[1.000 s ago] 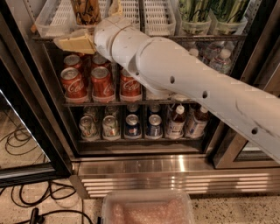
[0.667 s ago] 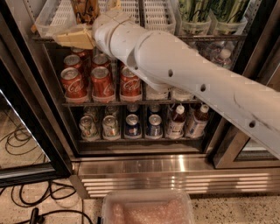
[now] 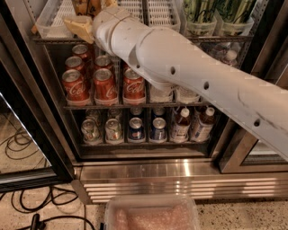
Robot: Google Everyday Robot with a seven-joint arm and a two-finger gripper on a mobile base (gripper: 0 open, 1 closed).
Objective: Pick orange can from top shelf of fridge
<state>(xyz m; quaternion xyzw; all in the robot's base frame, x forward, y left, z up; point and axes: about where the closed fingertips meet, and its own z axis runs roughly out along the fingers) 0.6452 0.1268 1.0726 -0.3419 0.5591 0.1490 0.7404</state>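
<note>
The fridge [image 3: 180,177] stands open in front of me, with a slatted steel base. On its top shelf [image 3: 58,39] lie white slotted lane trays [image 3: 158,11]. The orange can [image 3: 84,6] stands at the shelf's left, cut off by the top edge of the view. My gripper [image 3: 85,20] is at the end of the white arm [image 3: 180,63], which reaches up and left to the top shelf. The gripper is right at the can's lower part, and its tan part [image 3: 78,26] lies just below and left of the can.
Tall green-striped cans [image 3: 202,13] stand on the top shelf's right. Red cola cans [image 3: 105,83] fill the middle rack's left part. Mixed cans and bottles [image 3: 180,126] are on the lowest rack. A black door frame [image 3: 27,117] is at left, cables [image 3: 27,202] lie on the floor, and a plastic bin [image 3: 153,215] is at the bottom.
The arm has moved slightly up and to the left, bringing the wrist and gripper closer in on the orange can. The can has not moved.
</note>
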